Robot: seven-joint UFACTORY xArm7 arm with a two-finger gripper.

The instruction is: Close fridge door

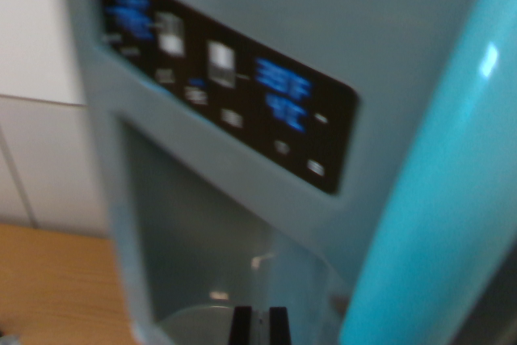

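Blurry wrist view, camera tilted. The fridge door (266,30) fills most of the frame, pale teal, very close to the camera. A black control panel (226,78) with blue lit readouts runs diagonally across it, and below that sits the recessed dispenser bay (202,248). A brighter teal rounded edge (452,199), probably the door's handle or side, sweeps down the wrist view's right. White wall (32,78) and wooden floor (48,288) show at the left.

Only the pincer (259,325) tips show, two dark prongs at the bottom edge, standing close together with a thin gap; they grasp nothing, but whether they are fully clenched I cannot tell from this sliver.

Step in hand: judging by how close the door face is, the arm is at or near contact for the push. Cannot tell from here how far ajar the door is. The arm is aimed at a steep downward slant to the door front, wrist rolled so the panel reads slanted.

Next move calls for a steady forward push on flat door surface, avoiding the dispenser bay and panel, until the door seats.
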